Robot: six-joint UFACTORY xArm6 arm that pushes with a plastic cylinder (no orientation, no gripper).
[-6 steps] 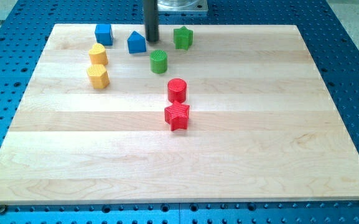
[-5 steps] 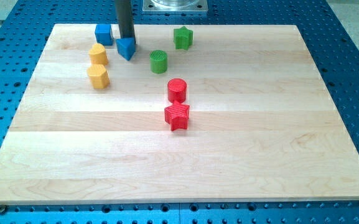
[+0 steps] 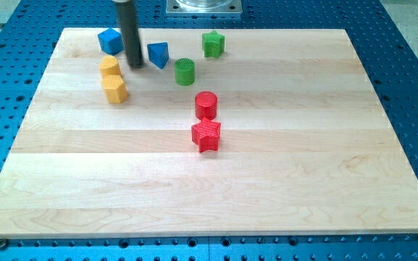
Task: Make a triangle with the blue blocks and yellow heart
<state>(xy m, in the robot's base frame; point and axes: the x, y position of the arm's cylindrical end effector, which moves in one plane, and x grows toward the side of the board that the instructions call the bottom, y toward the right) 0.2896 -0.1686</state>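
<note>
My tip (image 3: pixel 133 65) rests on the board near the view's top left. It stands between the blue cube (image 3: pixel 110 40) up to its left and the blue triangular block (image 3: pixel 158 54) to its right, touching neither clearly. Just left of the tip is a yellow block (image 3: pixel 109 67), apparently the heart. A second yellow block (image 3: pixel 114 89), six-sided, sits right below it, touching it.
A green cylinder (image 3: pixel 185 72) sits right of the blue triangular block. A green star (image 3: pixel 212 44) is near the top edge. A red cylinder (image 3: pixel 206 105) and a red star (image 3: pixel 206 135) stand close together near the board's middle.
My tip swept left from beside the green star. It pushed the blue triangular block left, then the block ended turned to the tip's right. The blue cube shifted left and rotated.
</note>
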